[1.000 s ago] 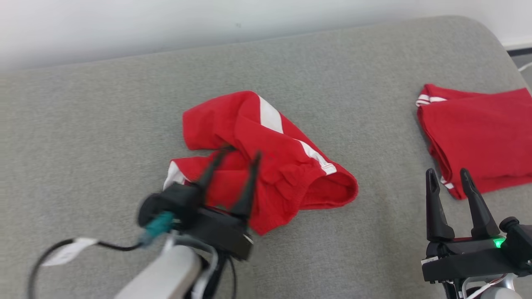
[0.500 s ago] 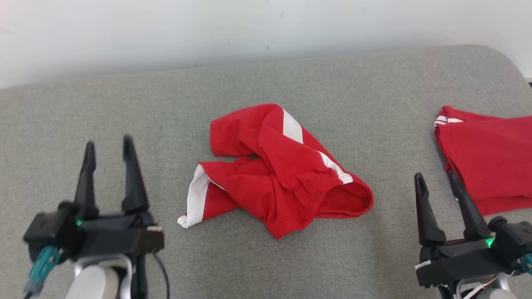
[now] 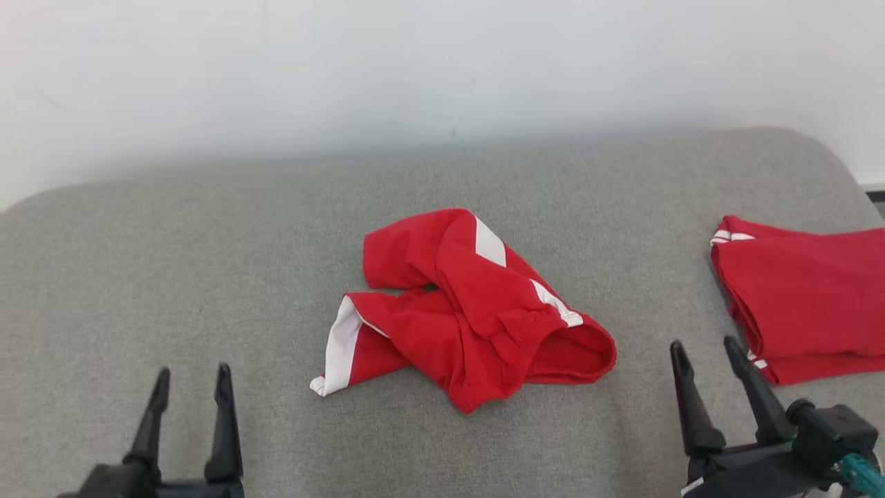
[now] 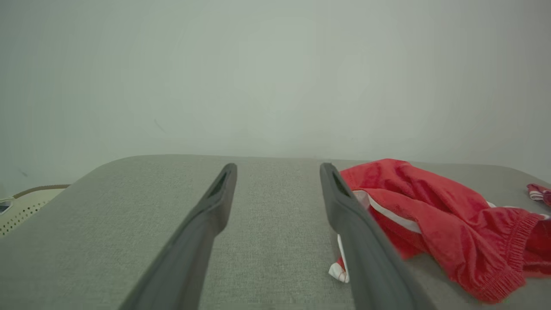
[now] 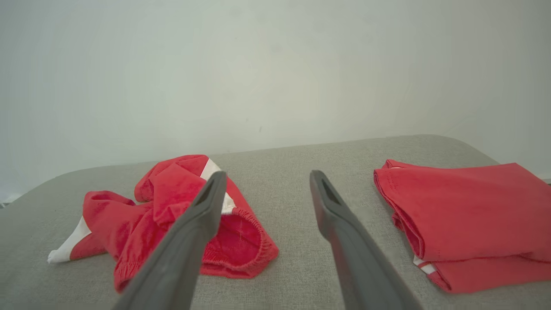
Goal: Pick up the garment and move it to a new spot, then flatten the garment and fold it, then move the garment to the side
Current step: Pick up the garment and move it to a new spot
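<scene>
Lying crumpled on grey cushion [image 3: 173, 263], red garment [image 3: 477, 311], folded pile [image 3: 809, 304] apart

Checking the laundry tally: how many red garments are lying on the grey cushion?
2: a crumpled garment at the centre, and a folded garment at the right edge; none seems hidden.

the crumpled red cloth garment with white stripes [image 3: 477, 311] lies mid-frame on the grey fabric cushion [image 3: 207, 263]; the folded red cloth garment [image 3: 809, 304] lies at the right edge, well apart. the left gripper [image 3: 193, 371] is lower left, the right gripper [image 3: 702, 344] lower right.
</scene>
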Controlling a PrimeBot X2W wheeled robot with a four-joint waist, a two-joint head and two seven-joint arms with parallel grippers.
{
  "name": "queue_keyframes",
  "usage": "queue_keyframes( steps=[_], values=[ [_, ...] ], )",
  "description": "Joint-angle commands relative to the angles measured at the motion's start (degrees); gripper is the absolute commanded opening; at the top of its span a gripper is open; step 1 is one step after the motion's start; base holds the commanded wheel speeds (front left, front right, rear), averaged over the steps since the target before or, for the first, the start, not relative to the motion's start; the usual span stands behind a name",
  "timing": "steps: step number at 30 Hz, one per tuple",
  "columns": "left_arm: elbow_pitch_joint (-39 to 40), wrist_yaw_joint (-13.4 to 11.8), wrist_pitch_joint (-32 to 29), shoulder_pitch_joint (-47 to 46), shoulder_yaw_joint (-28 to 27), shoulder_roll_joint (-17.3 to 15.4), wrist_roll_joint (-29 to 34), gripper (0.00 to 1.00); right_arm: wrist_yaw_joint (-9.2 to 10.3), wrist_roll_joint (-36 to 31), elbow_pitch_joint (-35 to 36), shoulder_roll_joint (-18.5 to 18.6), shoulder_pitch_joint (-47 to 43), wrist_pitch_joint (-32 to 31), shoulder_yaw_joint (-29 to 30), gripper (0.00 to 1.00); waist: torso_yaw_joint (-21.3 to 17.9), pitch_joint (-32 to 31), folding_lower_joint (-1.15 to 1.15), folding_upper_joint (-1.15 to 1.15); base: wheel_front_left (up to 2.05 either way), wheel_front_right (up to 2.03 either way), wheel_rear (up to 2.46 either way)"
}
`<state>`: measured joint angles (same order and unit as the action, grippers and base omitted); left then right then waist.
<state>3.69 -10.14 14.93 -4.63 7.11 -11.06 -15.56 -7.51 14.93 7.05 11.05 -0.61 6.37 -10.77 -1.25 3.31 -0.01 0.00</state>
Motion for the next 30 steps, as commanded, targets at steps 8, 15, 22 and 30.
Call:
queue_keyframes(
  steps=[8,15,22,30],
  values=[
    [-3.58,1.93,0.19,2.59,1.28,-1.06,2.29,1.00,0.04,-0.86,-0.64,0.50,-2.48,-0.58,-0.70,1.00,0.48,-3.67,0.01,0.00,0.00,0.00,0.00],
    [-4.85,2.08,0.20,3.26,0.63,-0.55,3.02,1.00,0.04,-1.45,-0.49,-0.03,-3.85,-0.61,-0.81,1.00,0.61,-4.83,0.01,0.00,0.00,0.00,0.00],
    [-5.64,2.27,0.20,3.09,-0.23,-0.11,3.45,1.00,0.04,-1.71,0.19,-0.19,-4.40,-1.18,-1.28,1.00,0.51,-5.24,0.01,0.00,0.00,0.00,0.00],
    [-6.49,2.89,0.20,1.78,-0.25,0.51,3.79,1.00,0.04,-1.25,0.36,0.58,-4.23,-1.78,-1.92,1.00,1.23,-4.78,0.01,0.00,0.00,0.00,0.00]
  ],
)
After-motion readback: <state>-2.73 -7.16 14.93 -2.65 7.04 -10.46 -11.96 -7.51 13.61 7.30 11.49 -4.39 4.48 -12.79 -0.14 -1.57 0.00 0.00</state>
